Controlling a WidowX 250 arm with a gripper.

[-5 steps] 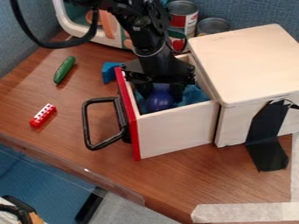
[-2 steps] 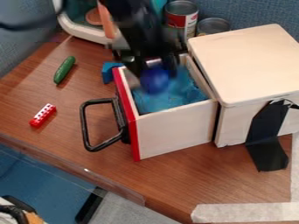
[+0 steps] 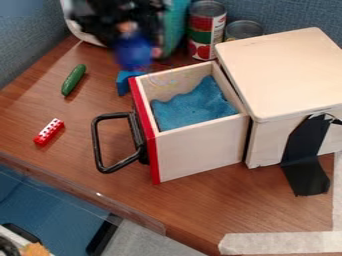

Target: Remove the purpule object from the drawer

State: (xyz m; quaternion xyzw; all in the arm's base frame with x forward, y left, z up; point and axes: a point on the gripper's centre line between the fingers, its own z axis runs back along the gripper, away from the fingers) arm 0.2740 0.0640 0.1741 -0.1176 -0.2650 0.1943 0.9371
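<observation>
My gripper (image 3: 130, 37) is at the upper left of the view, blurred, above and behind the drawer, and it holds the purple object (image 3: 133, 53), which looks blue-purple and hangs just above the blue block. The pulled-out wooden drawer (image 3: 199, 152) has a red front with a black handle; inside lies only a blue cloth-like lining (image 3: 194, 106).
Right of the drawer is its wooden cabinet (image 3: 284, 70). A blue block (image 3: 125, 82) stands behind the drawer's red front. A green cucumber (image 3: 73, 79) and a red brick (image 3: 49, 132) lie at left. Cans (image 3: 206, 31) stand at the back.
The gripper has risen out of the drawer with the purple object and moved up and to the left in the view. The drawer's inside has come into sight.
</observation>
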